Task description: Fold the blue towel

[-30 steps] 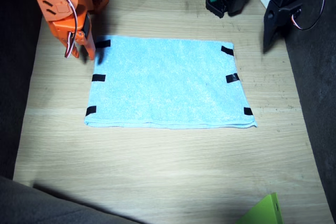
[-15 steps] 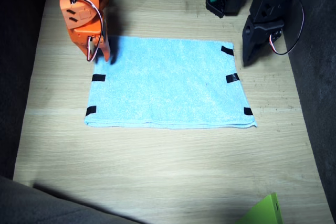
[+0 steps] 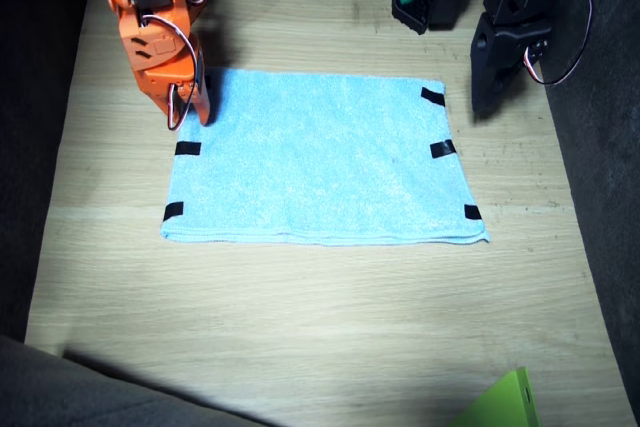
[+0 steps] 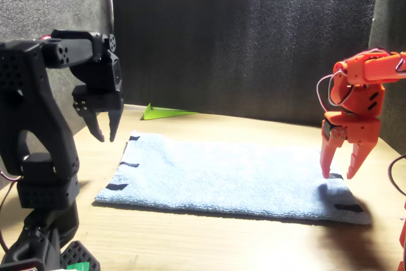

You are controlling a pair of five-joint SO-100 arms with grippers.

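Before you on the wooden surface (image 3: 300,327) lies the blue towel (image 3: 320,157), spread flat and unfolded, its long edges running across the fixed view, with black tape marks (image 3: 187,148) along both short edges. Your right arm, the orange one, stands over the towel's far corner on its side; its hand (image 4: 340,171) points straight down with the two fingers spread apart, released and gripping nothing, one fingertip (image 4: 327,171) at or just above the cloth near a tape mark; contact cannot be told. Your left arm, the black one, is raised off the surface beside the opposite short edge; its hand (image 4: 104,130) hangs clear of the towel, fingers parted, released and empty. In the fixed view that hand (image 3: 492,97) shows only as a dark shape just beyond the towel's far corner. A lime-green flat piece (image 3: 500,404) lies at the near edge of the surface, well apart from the towel.
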